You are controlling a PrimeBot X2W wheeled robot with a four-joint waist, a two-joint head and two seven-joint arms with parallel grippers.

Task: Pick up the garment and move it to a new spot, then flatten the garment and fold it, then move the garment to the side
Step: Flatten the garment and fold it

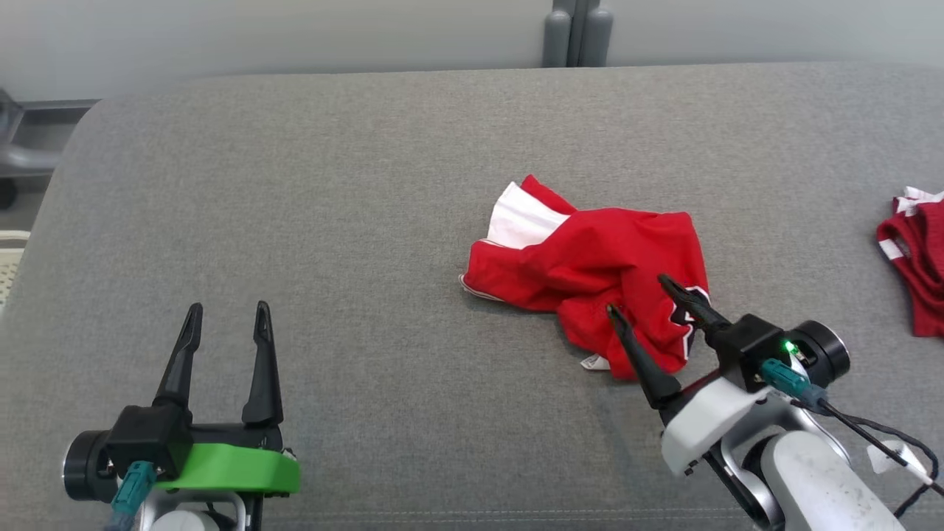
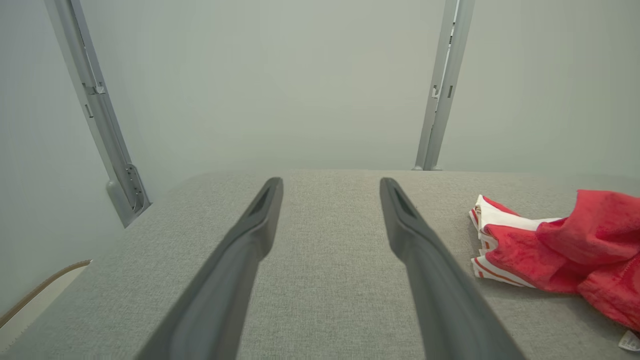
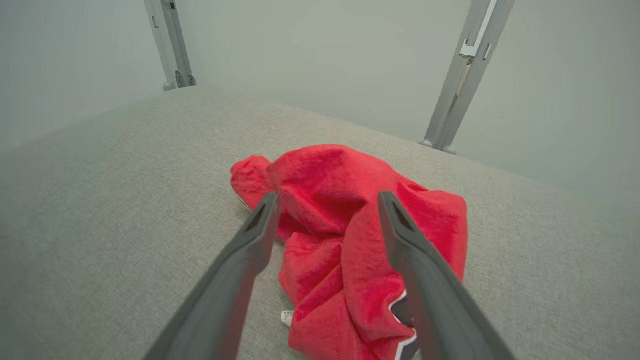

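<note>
A crumpled red garment (image 1: 590,258) with white panels lies in a heap on the grey padded surface (image 1: 332,221), right of centre. My right gripper (image 1: 638,293) hovers over its near right part with both fingers spread, nothing between them. In the right wrist view the garment (image 3: 340,200) bunches just beyond the open right gripper (image 3: 325,200). My left gripper (image 1: 225,316) stands open at the lower left, well away from the cloth. The left wrist view has the garment (image 2: 565,245) off to the right of the open left gripper (image 2: 330,185).
Another red and white cloth (image 1: 914,258) lies at the surface's right edge. Grey posts (image 1: 579,33) rise behind the far edge against a pale wall. Bare grey padding stretches across the left and far parts of the surface.
</note>
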